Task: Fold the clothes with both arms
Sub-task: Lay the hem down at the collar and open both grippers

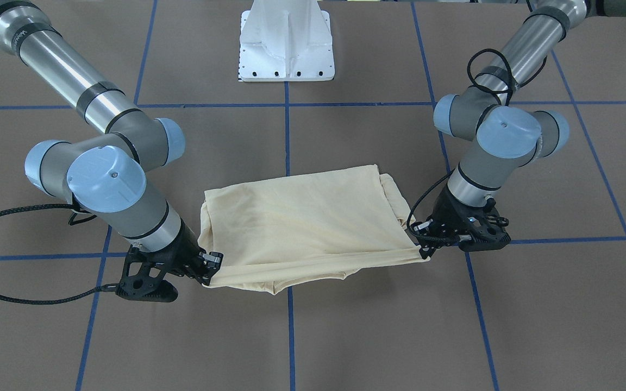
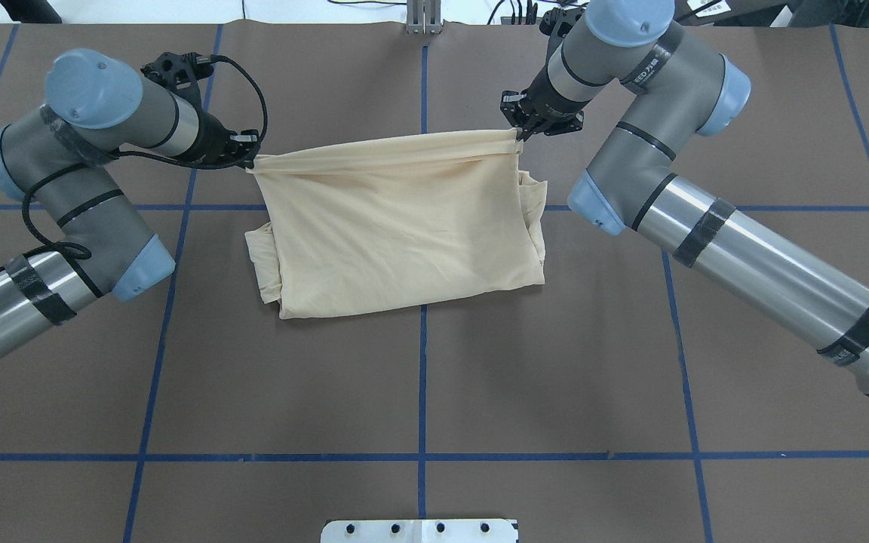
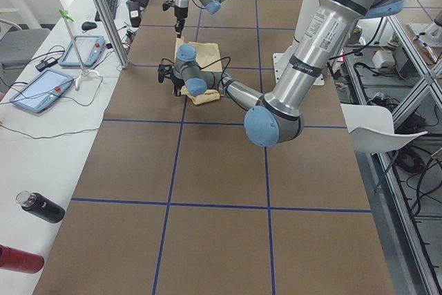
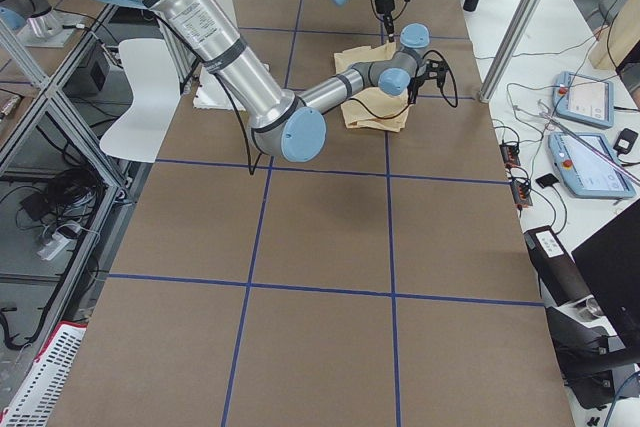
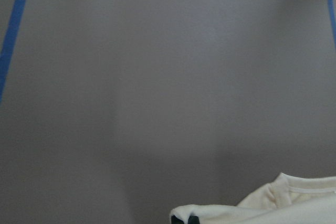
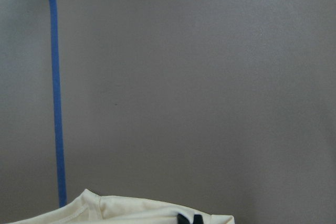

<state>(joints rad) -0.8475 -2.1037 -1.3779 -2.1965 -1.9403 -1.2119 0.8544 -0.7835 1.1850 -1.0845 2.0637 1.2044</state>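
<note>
Shirt (image 2: 404,226): part-folded, print hidden; far edge was held taut over desk (image 2: 480,377). Left fingers (image 1: 424,250), right fingers (image 1: 214,258): each clamped one corner. Judged mid-fold; laying-down not yet done.

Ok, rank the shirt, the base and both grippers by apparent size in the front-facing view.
1. shirt
2. base, though the frame's top edge crops it
3. left gripper and right gripper: about alike, so no ranking between them

The left gripper (image 2: 248,159) and right gripper (image 2: 519,136) hang low, wrists angled inward, fingers (image 6: 181,218) pinched on the shirt (image 2: 404,219).
</note>
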